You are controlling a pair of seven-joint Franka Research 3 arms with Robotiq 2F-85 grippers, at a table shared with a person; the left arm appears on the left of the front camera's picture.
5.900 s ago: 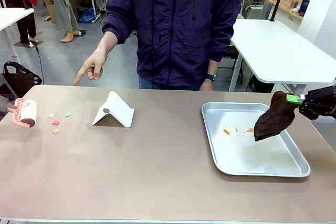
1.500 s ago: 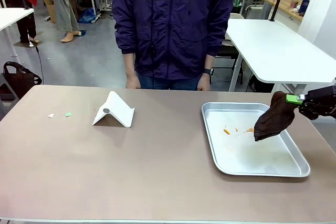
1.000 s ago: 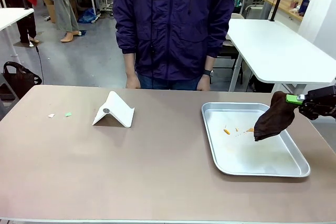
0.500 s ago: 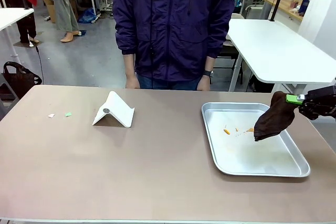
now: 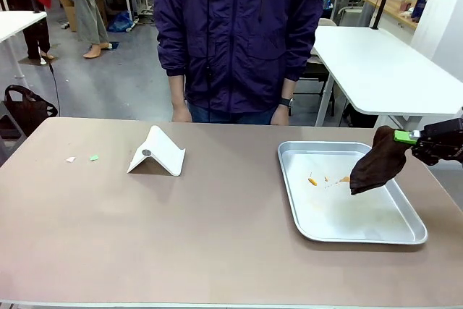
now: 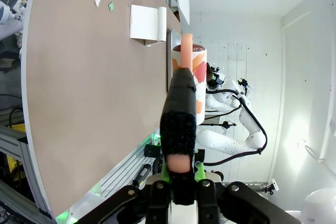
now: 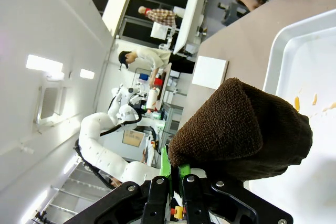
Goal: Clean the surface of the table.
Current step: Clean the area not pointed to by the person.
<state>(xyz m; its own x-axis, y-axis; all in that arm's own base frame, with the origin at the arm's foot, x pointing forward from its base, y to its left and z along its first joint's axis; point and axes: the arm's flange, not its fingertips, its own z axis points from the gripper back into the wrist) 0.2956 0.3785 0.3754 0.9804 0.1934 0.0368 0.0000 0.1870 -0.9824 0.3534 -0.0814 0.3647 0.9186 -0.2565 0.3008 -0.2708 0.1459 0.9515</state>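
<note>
The brownish-tan table (image 5: 217, 229) carries a white scrap (image 5: 70, 159) and a green scrap (image 5: 94, 157) near its far left. In the left wrist view my left gripper (image 6: 178, 176) is shut on the pink handle of a lint roller (image 6: 180, 103), held off the table's (image 6: 79, 87) edge; coloured bits stick to its roll. The two scraps (image 6: 104, 4) lie far ahead of it. My right gripper (image 5: 409, 137) at the right edge is shut on a dark brown cloth (image 5: 376, 162) hanging over the tray. The cloth (image 7: 241, 129) hangs from my right gripper (image 7: 170, 176).
A shiny metal tray (image 5: 362, 218) with orange crumbs (image 5: 312, 180) sits at the right. A white folded stand (image 5: 156, 152) rests left of centre. A person in a dark purple jacket (image 5: 239, 34) stands at the far edge, hands down.
The lint roller has left the table's left end and the pink scraps are gone. The person's pointing hand has dropped. Nothing has moved in the last second and a half.
</note>
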